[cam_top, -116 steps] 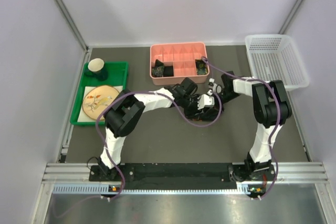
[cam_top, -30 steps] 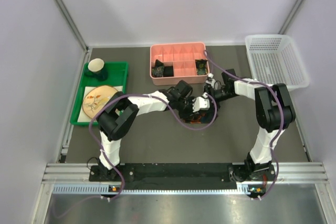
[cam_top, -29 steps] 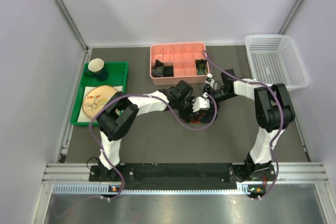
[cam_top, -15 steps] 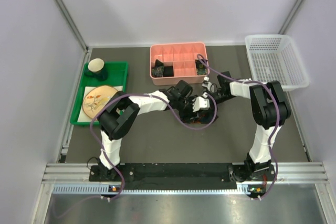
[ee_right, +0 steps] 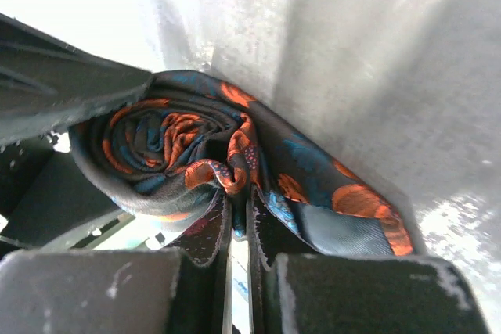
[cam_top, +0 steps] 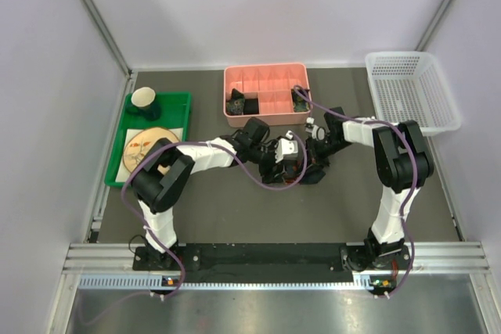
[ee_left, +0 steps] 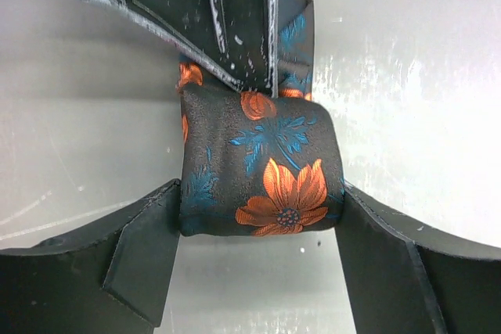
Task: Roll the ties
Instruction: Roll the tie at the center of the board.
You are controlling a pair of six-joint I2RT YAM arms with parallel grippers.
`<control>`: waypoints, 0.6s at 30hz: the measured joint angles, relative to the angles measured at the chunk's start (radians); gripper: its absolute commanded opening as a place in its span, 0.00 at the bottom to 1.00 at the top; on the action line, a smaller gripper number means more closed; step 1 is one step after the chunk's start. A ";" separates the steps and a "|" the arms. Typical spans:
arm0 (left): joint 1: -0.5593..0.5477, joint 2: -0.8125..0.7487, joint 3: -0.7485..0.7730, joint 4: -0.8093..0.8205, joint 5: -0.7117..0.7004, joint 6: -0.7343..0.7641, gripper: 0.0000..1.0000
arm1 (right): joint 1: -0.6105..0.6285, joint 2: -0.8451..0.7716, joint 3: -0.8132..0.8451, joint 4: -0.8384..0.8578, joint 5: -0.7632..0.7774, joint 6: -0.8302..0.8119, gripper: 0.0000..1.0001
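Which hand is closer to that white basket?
Right. The right hand, shut on the rolled tie, is left of the white basket; the left hand flanks the same tie, farther left.

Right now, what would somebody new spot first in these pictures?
The rolled black fabric tie with orange flowers and blue leaves, mid-table, where both arms meet. The left fingers stand open on either side of it, while the right fingers pinch its edge. Behind sits a pink plastic box with compartments, with a flat green plastic tray to its left.
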 measured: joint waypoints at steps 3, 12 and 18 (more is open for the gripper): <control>0.000 0.000 -0.005 0.035 0.014 -0.010 0.78 | 0.001 0.000 0.008 -0.015 0.029 0.003 0.00; -0.007 0.046 0.002 0.149 0.069 -0.038 0.71 | 0.006 0.002 0.039 -0.061 0.109 0.007 0.00; -0.029 0.119 0.040 0.177 0.082 -0.069 0.49 | 0.012 0.012 0.057 -0.085 0.131 0.007 0.00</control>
